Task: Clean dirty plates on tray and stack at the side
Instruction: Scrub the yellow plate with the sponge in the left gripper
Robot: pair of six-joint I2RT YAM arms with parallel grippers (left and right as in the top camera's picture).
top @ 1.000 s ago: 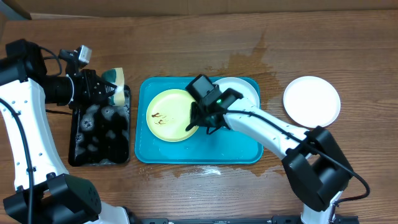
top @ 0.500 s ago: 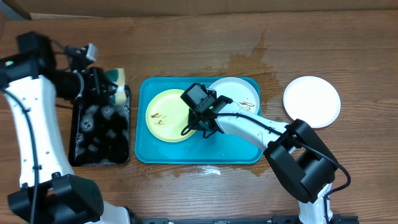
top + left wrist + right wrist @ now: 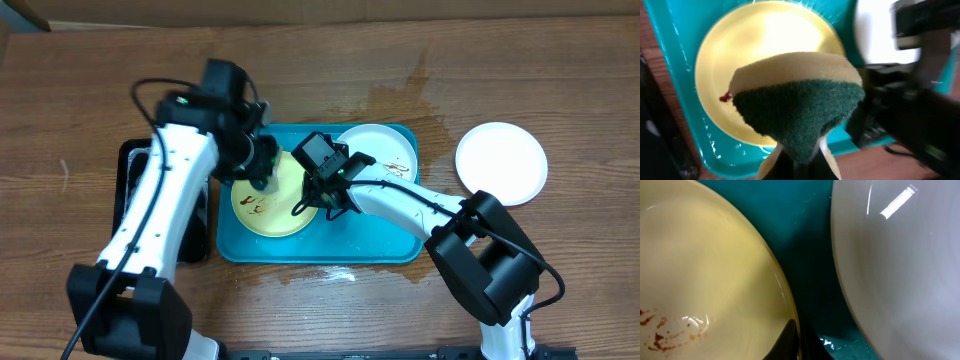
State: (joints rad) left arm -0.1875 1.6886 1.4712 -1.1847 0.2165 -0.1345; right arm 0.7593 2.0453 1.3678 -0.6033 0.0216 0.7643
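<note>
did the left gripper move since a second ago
Yes. The left gripper, shut on the sponge, went from over the black tray rightward in the overhead view to over the yellow plate in the turquoise tray.

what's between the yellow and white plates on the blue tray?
Right wrist view: bare turquoise plastic tray floor, plus fingers of the right gripper on the pale yellow round plate's rim.

White arm links (image 3: 160, 200) with black joints (image 3: 225, 85), black left claw (image 3: 262, 178), black right claw (image 3: 312, 200), looping black cables (image 3: 140, 90)
</note>
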